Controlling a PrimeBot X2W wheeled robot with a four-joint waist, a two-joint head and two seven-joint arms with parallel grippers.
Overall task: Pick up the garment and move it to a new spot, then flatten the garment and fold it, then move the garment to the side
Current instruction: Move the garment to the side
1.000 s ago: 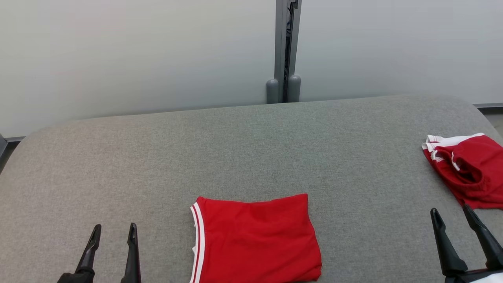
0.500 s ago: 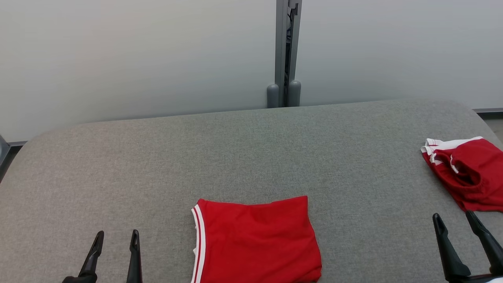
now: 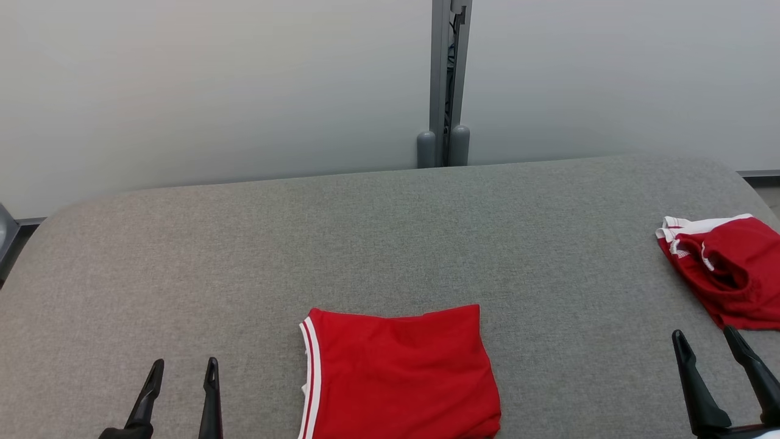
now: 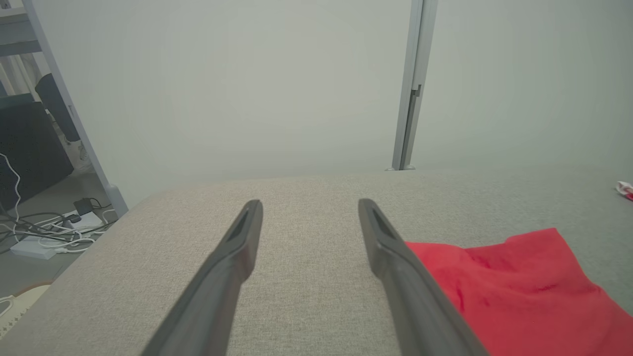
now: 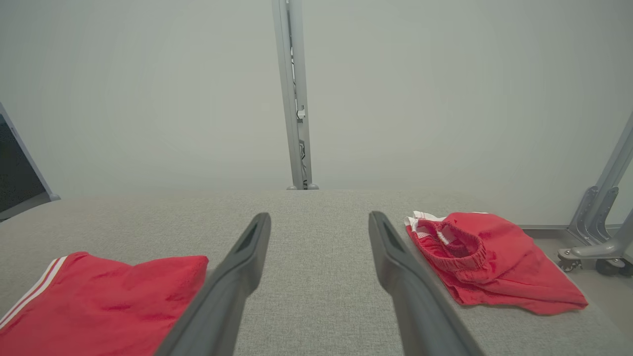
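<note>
- My left gripper [image 3: 185, 363] has its fingers spread wide and holds nothing, poised above the grey padded table [image 3: 390, 231].
- My right gripper [image 3: 704, 333] is spread just as wide and is also empty.
- The folded red garment [image 3: 399, 372] lies flat between my grippers, nearer the left one, touching neither.
- A crumpled red garment [image 3: 725, 274] lies just beyond my right fingertips, by the table's right edge.

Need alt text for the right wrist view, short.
Open right hand over a grey fabric-covered table, holding nothing. A folded red garment with white side stripes lies to its left, a crumpled red-and-white garment to its right.
</note>
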